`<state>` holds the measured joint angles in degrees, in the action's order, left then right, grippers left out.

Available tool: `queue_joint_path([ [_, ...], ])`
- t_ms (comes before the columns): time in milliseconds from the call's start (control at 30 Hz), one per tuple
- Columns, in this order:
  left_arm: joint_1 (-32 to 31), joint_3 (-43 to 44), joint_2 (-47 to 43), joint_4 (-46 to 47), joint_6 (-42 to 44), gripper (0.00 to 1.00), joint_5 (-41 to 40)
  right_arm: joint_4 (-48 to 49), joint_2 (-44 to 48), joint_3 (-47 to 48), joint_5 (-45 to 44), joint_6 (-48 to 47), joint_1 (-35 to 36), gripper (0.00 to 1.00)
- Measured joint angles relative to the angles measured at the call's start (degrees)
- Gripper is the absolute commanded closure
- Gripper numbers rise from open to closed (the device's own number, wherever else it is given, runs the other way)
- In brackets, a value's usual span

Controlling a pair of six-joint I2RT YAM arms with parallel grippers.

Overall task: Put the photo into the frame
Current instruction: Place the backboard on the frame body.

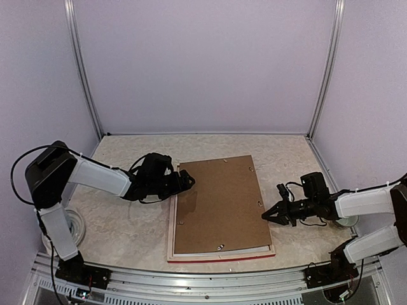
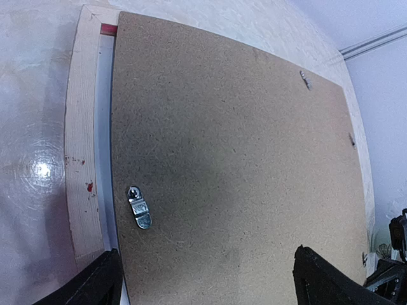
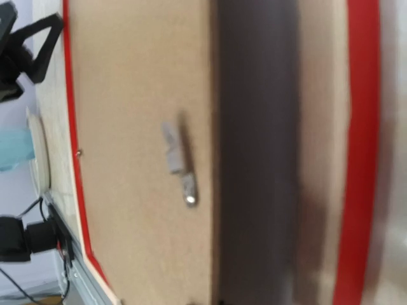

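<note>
The frame (image 1: 219, 257) lies face down on the table, pale wood back up, with its red edge showing along the near side. A brown backing board (image 1: 219, 203) covers it, and the photo is hidden. My left gripper (image 1: 185, 180) hovers open over the board's left edge. In the left wrist view its black fingertips (image 2: 95, 283) straddle the board (image 2: 235, 159), next to the pale frame bar (image 2: 82, 159) and a metal turn clip (image 2: 138, 208). My right gripper (image 1: 267, 215) is shut, its tips at the board's right edge. The blurred right wrist view shows the board, a clip (image 3: 181, 168) and the red frame edge (image 3: 359, 159).
A white round thing (image 1: 76, 227) lies by the left arm's base. Another white disc (image 1: 346, 221) lies behind the right arm. Pale walls with aluminium posts close in the back and sides. A metal rail (image 1: 203, 279) runs along the table's near edge.
</note>
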<state>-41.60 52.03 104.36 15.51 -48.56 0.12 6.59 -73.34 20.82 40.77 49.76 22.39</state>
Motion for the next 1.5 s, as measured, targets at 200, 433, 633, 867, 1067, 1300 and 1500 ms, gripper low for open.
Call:
queue_joint_path([
  [200,-0.42,0.37,-0.9,-0.76,0.22,0.07,-0.87,-0.02,-0.04,-0.02,-0.35,0.0,-0.35,1.0],
  [433,-0.46,1.16,-1.88,-1.05,0.52,0.07,-2.36,0.22,-1.03,-0.02,-0.31,-0.02,-0.44,1.0],
  [633,-0.48,1.16,-2.4,-1.88,0.87,0.06,-5.35,0.44,-1.51,-0.02,0.02,-0.66,-0.5,1.0],
  [867,-0.5,1.4,-2.12,-2.64,1.09,0.05,-7.13,0.63,-2.69,0.07,0.52,-1.97,-0.61,1.0],
  [1067,-0.48,2.08,-0.13,-3.1,1.09,0.05,-8.37,-0.61,-2.84,0.96,0.85,-3.41,-0.68,1.0],
  [1300,-0.31,2.8,1.33,-3.56,1.22,0.05,-9.2,-3.8,-2.93,3.85,1.49,-5.66,-0.76,1.0],
  [1500,-0.22,2.8,1.36,-3.56,1.29,0.05,-9.51,-4.46,-3.69,4.5,2.01,-6.14,-0.83,1.0],
])
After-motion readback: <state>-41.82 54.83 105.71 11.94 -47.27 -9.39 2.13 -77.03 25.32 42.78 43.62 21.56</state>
